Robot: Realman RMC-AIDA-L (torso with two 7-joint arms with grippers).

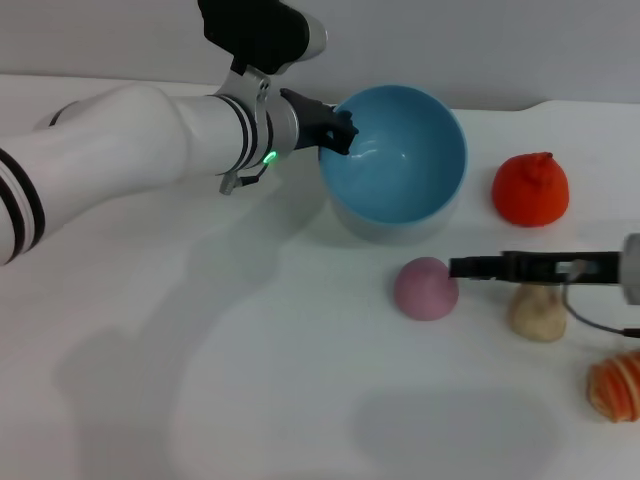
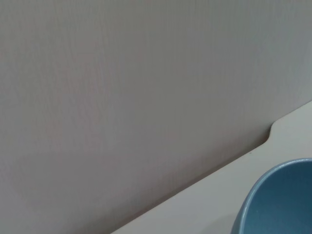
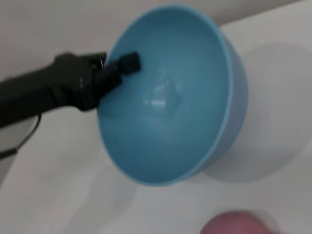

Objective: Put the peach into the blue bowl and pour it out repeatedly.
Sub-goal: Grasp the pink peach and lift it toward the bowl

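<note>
The blue bowl was held at its rim by the left gripper, whose jaws were closed on the rim edge, one finger being seen inside the bowl in the right wrist view. The bowl was about upright with its mouth turned up, and nothing was seen inside it. The peach lay on the table just in front of the bowl, apart from it. The right gripper was reached in level with the peach, its tip just beside the fruit; whether its jaws were wide or narrow could not be told.

The step in hand was judged to be picking the peach up again. It would be done well if the bowl were kept upright and steady, and the round peach were closed on across its middle so that it was not pushed away.

No brand, label or writing could be read.
</note>
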